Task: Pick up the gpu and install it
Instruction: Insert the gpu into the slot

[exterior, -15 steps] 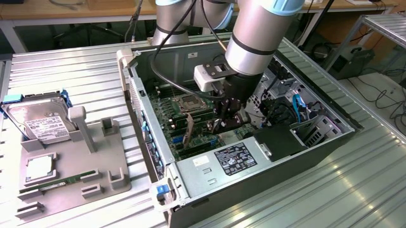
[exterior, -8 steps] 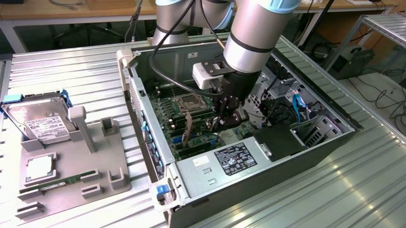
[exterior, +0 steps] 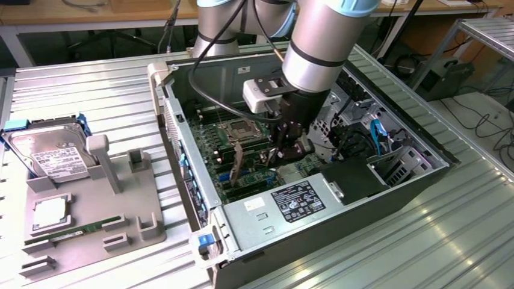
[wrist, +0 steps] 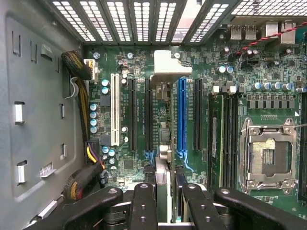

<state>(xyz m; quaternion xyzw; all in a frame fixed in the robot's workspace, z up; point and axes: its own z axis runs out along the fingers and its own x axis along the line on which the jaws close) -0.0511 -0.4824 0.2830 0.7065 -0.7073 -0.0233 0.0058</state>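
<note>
The gpu [wrist: 162,165] shows edge-on in the wrist view, standing upright over the motherboard [wrist: 225,120], between a black slot [wrist: 148,115] and the blue slot [wrist: 182,115]. Its silvery end bracket [wrist: 168,67] is clear of the vented rear wall of the case. My gripper [wrist: 168,194] is shut on the card's near end, a black finger [wrist: 143,206] on each side. In the exterior view the gripper [exterior: 280,152] reaches down inside the open PC case [exterior: 173,129], close above the board.
A grey fixture [exterior: 129,220] at the exterior view's left holds a hard drive [exterior: 50,153], a CPU [exterior: 50,211] and a RAM stick [exterior: 72,232]. The power supply [exterior: 293,201], the empty CPU socket [wrist: 268,153] and a cable bundle [wrist: 86,172] crowd the case.
</note>
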